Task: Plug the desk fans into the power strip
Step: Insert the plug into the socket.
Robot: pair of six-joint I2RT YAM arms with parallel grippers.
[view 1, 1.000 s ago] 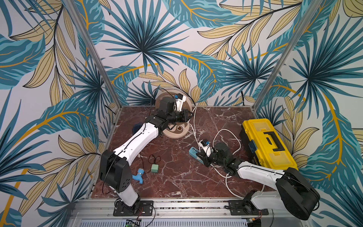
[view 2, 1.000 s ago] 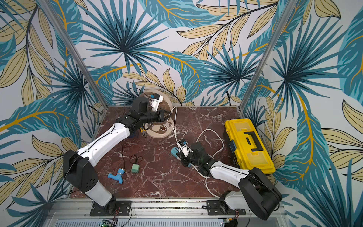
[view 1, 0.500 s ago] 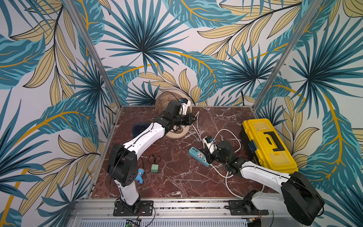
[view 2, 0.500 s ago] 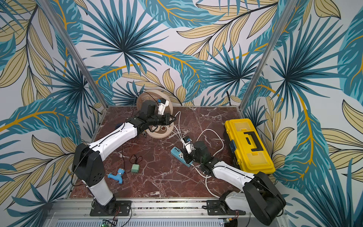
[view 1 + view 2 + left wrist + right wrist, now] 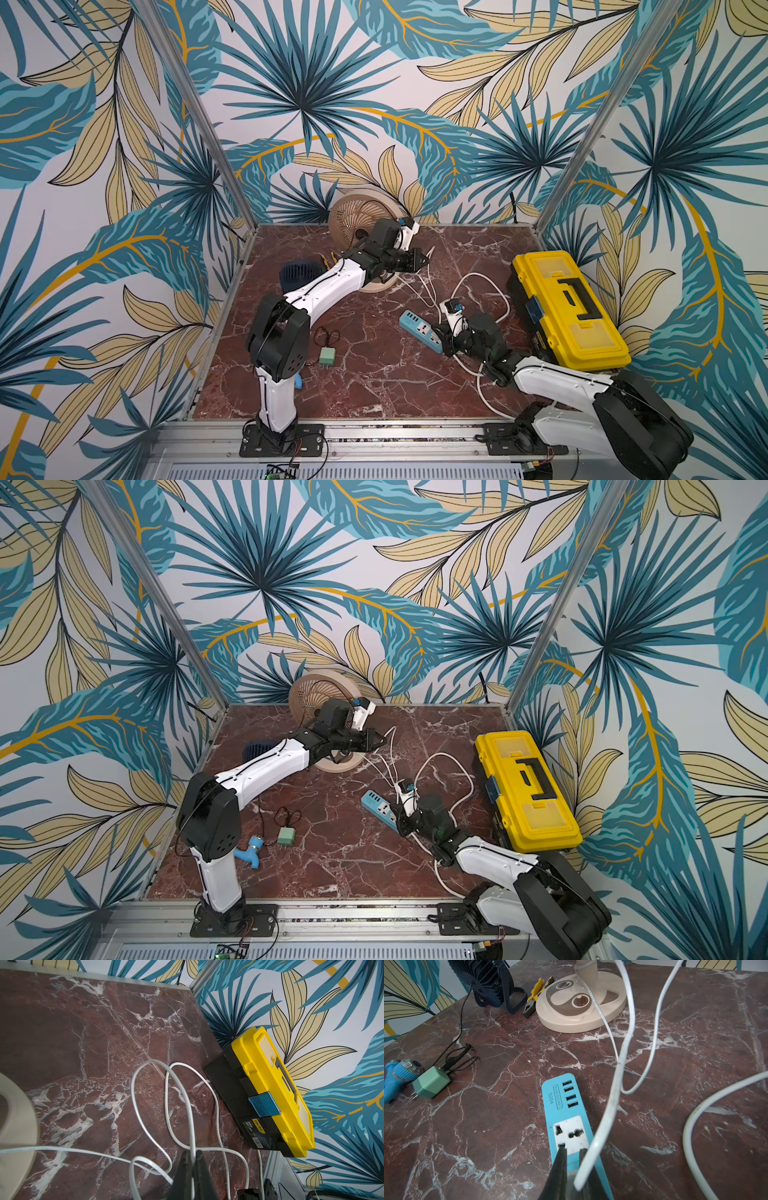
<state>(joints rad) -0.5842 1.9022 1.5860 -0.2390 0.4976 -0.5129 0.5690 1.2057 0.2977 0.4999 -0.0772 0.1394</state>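
Taking the back wall as 12 o'clock in both top views, the power strip (image 5: 419, 329) lay flat on the marble table (image 5: 374, 386), just toward 3 o'clock from the centre, its USB end pointing to about 10 o'clock. The right gripper (image 5: 441, 337) sat low over the strip's 4 o'clock end. In the right wrist view its jaws were drawn in close, with a sliver of blue strip showing between the tips, just short of a white socket (image 5: 571, 1134). Whether they pinched anything could not be told. A thick white cord (image 5: 611, 1105) rose from right beside them.

The left gripper (image 5: 420, 262) hung near 12 o'clock, in front of the beige desk fan (image 5: 353, 216), which stood at the back edge. Its jaws were closed on a thin white cord (image 5: 192, 1138). In the left wrist view this cord ran out from between the fingertips and looped over the table. In a top view it drooped from the gripper toward 5 o'clock, in the strip's direction.

A yellow toolbox (image 5: 569, 307) lay along the 3 o'clock edge. A green adapter (image 5: 327, 356) sat at about 8 o'clock and a small dark-blue fan (image 5: 293, 274) at 10 o'clock. Yellow-handled pliers (image 5: 536, 991) lay between the two fans.
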